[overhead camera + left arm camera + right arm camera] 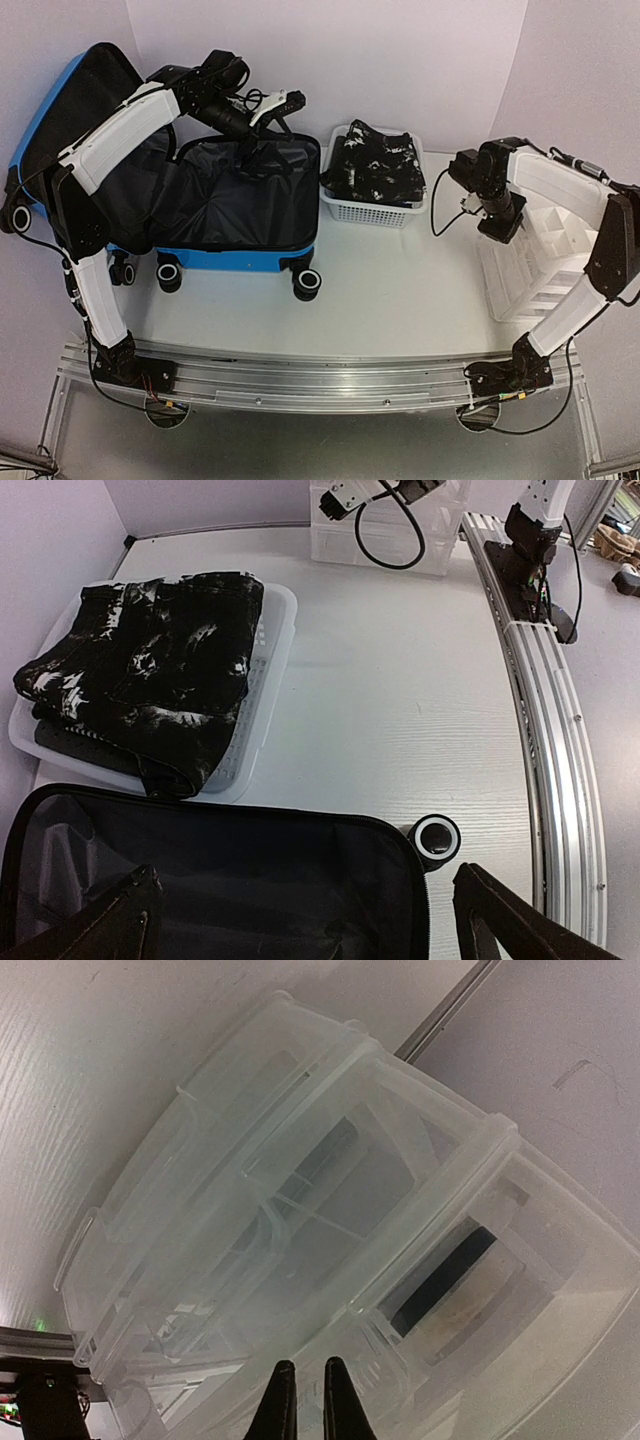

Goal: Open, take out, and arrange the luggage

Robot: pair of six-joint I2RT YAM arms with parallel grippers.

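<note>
At the left of the table, the large bright blue hard-shell suitcase [240,262] is seen lying open, its black-lined lid propped up toward the left wall. The left gripper [272,108] is held above the case's far rim with its jaws spread wide and nothing between them. Just right of the case, folded black-and-white patterned clothes [378,165] are piled in a white perforated plastic basket [370,212]. Farther right, the right gripper [308,1405] is held over a translucent white compartmented plastic organizer [530,270], jaws drawn almost together on nothing.

Trouble could be expected if the propped lid were nudged by the left arm and dropped onto it. The clothes, overhanging the basket rim, could be dragged off, and the light organizer could be shoved by a low pass.
</note>
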